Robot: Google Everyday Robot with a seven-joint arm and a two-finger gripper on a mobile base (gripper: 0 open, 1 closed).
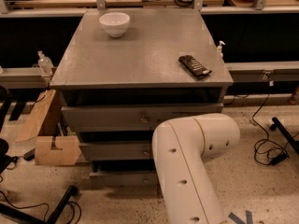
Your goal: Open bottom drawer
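Note:
The grey cabinet has three drawer fronts. The bottom drawer [122,178] is the slim, narrow panel lowest down, near the floor; its right part is hidden behind my white arm [187,167]. Its knob is visible. Above it sit the mid-sized drawer front [114,150] and the tallest drawer front [140,117] with a round knob. My gripper is not in view: it is hidden behind the arm's elbow, which reaches toward the lower drawers from the front right.
A white bowl [114,23] and a dark flat packet [194,66] lie on the cabinet top [140,50]. A cardboard box [49,139] stands at the left on the floor. Cables and a black stand leg [56,209] lie on the floor.

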